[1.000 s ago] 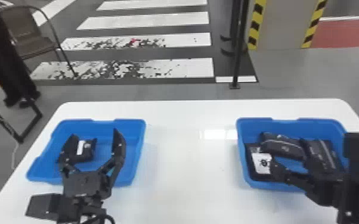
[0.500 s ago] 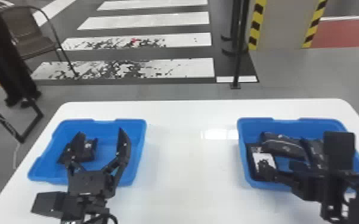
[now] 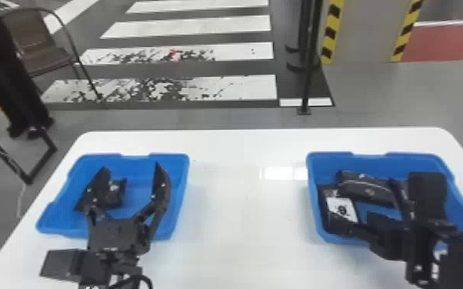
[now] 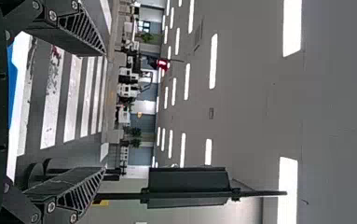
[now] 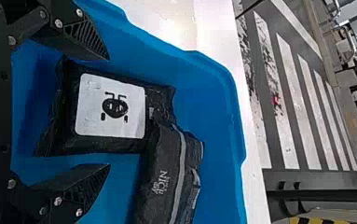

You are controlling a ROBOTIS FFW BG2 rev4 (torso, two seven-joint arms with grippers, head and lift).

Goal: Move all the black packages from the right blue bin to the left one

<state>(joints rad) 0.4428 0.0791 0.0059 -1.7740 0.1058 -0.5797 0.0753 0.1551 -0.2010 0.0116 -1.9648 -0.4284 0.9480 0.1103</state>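
Wide open at the labelled flat black plastic package [image 5: 111, 107], your right gripper [image 5: 107, 112] grasps nothing; its black fingers are spread likely so you can close them across the package's sides. That package lies in the right blue plastic bin [image 3: 371, 155], against a silver-striped black soft package [image 5: 167, 175], so you may need to lift gently to avoid dragging its neighbour. Your left gripper [image 3: 131, 167], parked and unclenched at the left blue plastic bin [image 3: 185, 180], seems to be waiting; a small dark package [image 3: 116, 195] lies in there.
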